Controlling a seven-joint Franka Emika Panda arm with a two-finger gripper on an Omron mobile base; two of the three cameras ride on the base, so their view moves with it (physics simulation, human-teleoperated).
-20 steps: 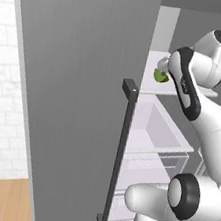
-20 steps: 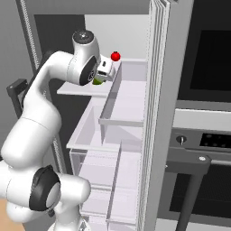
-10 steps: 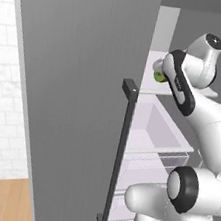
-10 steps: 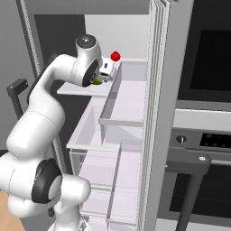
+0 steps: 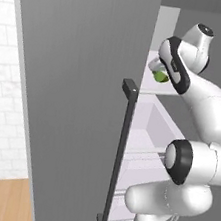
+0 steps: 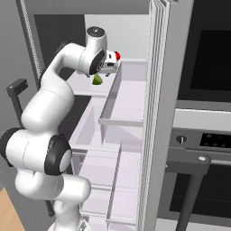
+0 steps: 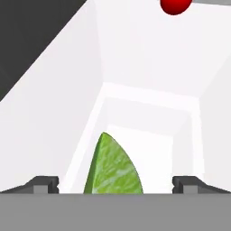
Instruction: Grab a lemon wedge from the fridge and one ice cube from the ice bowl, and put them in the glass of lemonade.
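The fridge (image 5: 77, 77) stands with its doors swung wide, white shelves (image 6: 113, 135) showing inside. On an upper shelf lies the yellow-green lemon wedge (image 5: 161, 76) (image 6: 97, 80). In the hand view the lemon wedge (image 7: 115, 167) sits close ahead, between the two dark fingertips (image 7: 45, 184) and not touching them. My gripper (image 7: 116, 185) is open, its jaws wide on either side of the wedge. From the right base view the gripper (image 6: 103, 74) hangs just above the wedge at the shelf's front. The ice bowl and the glass of lemonade are out of view.
A small red round fruit (image 6: 117, 55) (image 7: 176, 5) sits further back on the same shelf. The grey fridge door with its dark bar handle (image 5: 121, 149) stands at my left. A black built-in oven (image 6: 207, 58) with a bar handle (image 6: 194, 162) is at the right.
The arm has leaned a little further into the fridge, bringing the hand up and away from the wedge. The jaws stay wide and the wedge has not moved.
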